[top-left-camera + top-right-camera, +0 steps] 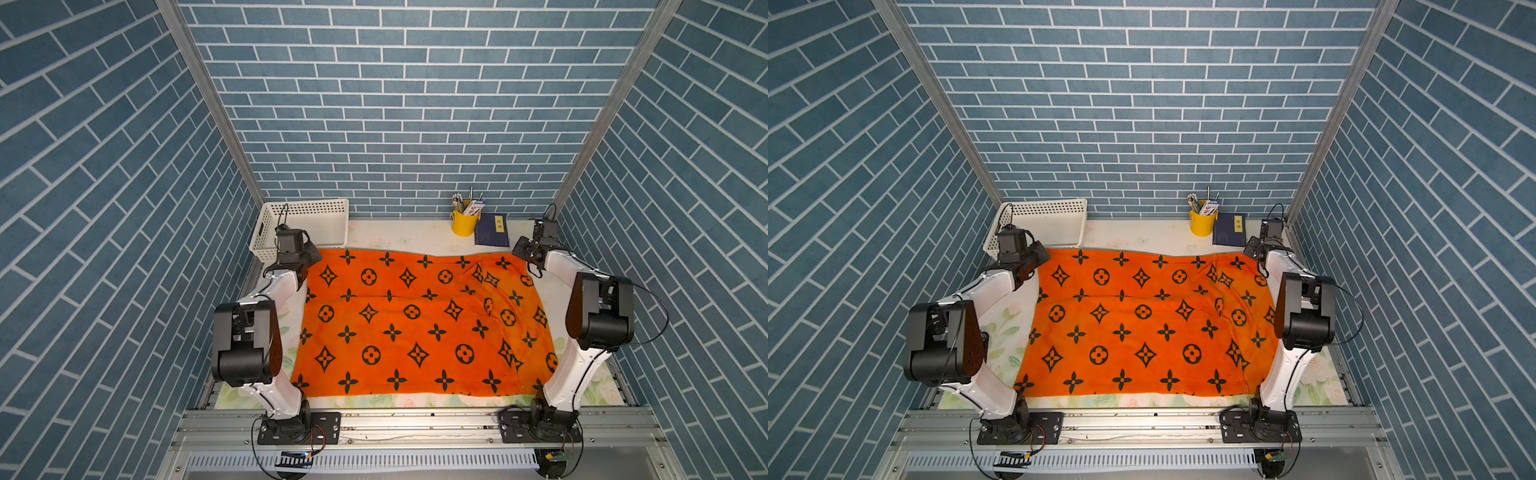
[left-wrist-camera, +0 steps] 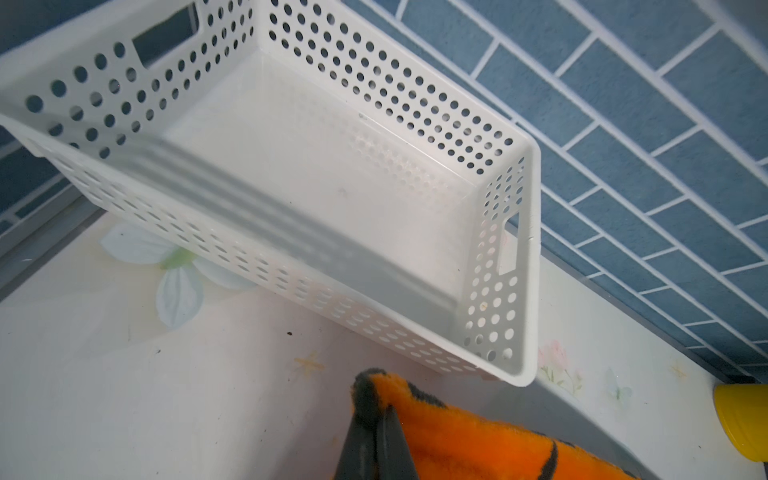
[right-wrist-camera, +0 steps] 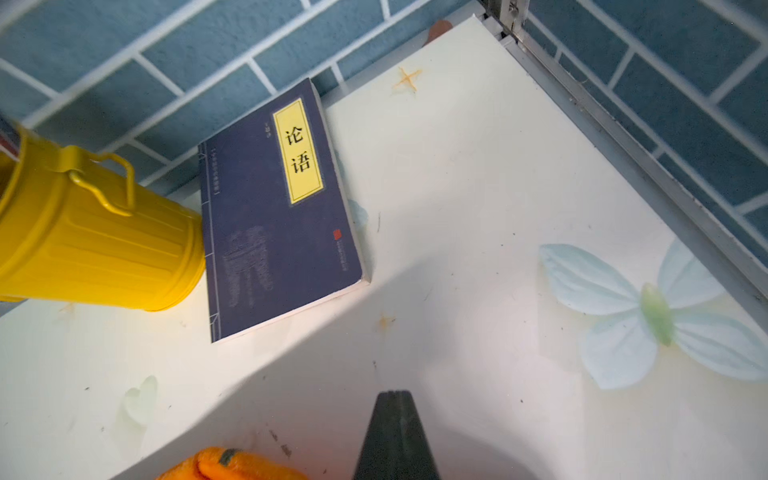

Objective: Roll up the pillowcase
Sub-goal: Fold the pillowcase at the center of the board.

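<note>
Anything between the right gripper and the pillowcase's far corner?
Nothing visible. The right gripper is shut and empty, just beside the pillowcase corner, with only bare table between them. The book and yellow bucket stand clear, farther back.

I work in a robotics lab test cell, not a lived-in room. The blue brick walls (image 1: 395, 104) are flat patterned panels framed by bare aluminium posts (image 1: 212, 104). My left arm (image 1: 249, 328) and right arm (image 1: 598, 316) stand on black plates (image 1: 328, 424) fixed to an aluminium rail (image 1: 415, 424), with loose wires (image 1: 319, 434) showing at the front. The tabletop (image 1: 407, 237) wears a flowered cover and carries a few set-out household things: an orange pillowcase (image 1: 415, 328), a white perforated basket (image 1: 307, 212), a yellow pen bucket (image 1: 462, 224) and a blue book (image 1: 492, 230).
</note>
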Robot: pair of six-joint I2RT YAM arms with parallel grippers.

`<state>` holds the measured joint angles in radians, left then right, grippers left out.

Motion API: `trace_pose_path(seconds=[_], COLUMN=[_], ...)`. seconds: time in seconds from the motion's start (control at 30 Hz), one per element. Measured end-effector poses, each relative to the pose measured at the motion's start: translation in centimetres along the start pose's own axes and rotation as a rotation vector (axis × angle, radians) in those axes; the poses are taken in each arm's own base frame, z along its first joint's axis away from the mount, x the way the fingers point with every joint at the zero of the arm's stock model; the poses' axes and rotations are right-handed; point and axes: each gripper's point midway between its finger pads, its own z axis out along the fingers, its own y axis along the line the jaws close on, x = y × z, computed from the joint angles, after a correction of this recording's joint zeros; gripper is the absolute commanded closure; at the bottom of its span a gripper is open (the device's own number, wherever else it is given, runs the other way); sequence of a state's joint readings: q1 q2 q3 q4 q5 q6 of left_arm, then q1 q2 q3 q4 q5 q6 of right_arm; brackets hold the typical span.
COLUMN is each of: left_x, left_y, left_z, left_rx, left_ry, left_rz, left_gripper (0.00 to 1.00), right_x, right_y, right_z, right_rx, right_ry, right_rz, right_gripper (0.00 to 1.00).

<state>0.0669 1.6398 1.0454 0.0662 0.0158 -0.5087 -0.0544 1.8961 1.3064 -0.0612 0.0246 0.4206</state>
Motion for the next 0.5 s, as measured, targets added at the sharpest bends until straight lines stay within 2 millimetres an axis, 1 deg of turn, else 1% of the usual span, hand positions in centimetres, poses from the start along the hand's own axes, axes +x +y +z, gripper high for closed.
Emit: trace_pose_path(seconds=[0.13,0.23,0.37,0.5], left_x=[-1.0,-1.6,-2.0,-3.8], left_y=[-0.2,-0.4,-0.5,-1.0], left_z=[-1.1,-1.7,-1.8,-1.9], left_rx=[0.002,0.006,0.002,0.010], left_ry=[-0.030,-0.049,-0.050,-0.071], left_rz=[-0.001,-0.002,-0.003,-0.008], left_gripper=[1.00,1.00,1.00,1.00], right_x=[0.0,-0.4,-1.0,-1.9], right_y=[0.1,0.2,0.0,-0.2], right_z=[-1.1,-2.0,-3.0,-3.7], right_rx=[-0.025,-0.042,-0.084,-0.154], right_ry=[-0.035,-0.073,-0.136,-0.194], right_rz=[0.002,0.005,0.020,0.055], right_gripper=[1.00,1.00,1.00,1.00])
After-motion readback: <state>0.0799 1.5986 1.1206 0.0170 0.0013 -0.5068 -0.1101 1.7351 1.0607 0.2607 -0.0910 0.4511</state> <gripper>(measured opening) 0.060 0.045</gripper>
